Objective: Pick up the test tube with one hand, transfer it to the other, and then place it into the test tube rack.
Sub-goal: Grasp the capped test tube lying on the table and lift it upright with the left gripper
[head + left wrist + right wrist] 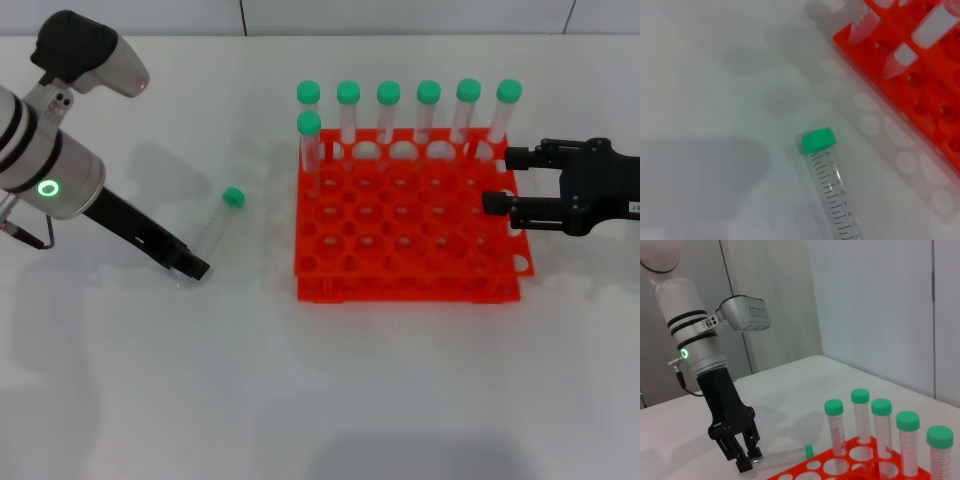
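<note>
The test tube (832, 192) lies flat — left end effector (746, 457) part open around its base, right end effector (500, 180) released.

We find very little to read. The tube (832, 192) lying on the surface carries a printed black scale of graduation lines down its side in the left wrist view, with small numerals beside the marks; one looks like 10, but we cannot read the others surely. On the right claw (497, 180), at the right edge of the head view, sits a small white label whose characters are too small for us to make out. We see no brand names.
</note>
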Robot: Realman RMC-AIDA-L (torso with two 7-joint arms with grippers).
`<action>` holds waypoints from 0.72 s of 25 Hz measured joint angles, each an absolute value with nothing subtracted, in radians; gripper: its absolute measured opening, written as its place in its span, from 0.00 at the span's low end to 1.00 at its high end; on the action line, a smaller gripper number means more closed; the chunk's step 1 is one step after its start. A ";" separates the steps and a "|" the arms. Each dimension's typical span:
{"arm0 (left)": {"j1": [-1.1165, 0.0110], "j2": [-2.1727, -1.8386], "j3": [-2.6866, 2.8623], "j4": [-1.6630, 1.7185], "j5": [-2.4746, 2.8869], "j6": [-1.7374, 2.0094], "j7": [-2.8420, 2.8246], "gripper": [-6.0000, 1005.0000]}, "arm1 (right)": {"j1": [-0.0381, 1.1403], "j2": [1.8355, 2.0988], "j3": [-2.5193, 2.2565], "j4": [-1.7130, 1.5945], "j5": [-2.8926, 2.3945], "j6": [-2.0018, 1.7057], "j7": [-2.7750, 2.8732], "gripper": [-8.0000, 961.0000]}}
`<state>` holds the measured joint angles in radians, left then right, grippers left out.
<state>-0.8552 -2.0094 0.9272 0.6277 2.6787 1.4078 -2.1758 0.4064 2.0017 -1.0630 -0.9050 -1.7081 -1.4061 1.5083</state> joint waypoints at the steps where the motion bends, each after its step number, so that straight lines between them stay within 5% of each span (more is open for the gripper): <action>1: -0.855 -2.009 0.927 0.628 2.679 1.407 -2.177 0.37 | 0.406 2.002 -1.063 -0.905 -1.708 -1.406 1.508 0.74; 18: -0.854 -2.009 0.926 0.621 2.676 1.383 -2.184 0.19 | 0.406 2.002 -1.063 -0.905 -1.708 -1.405 1.508 0.74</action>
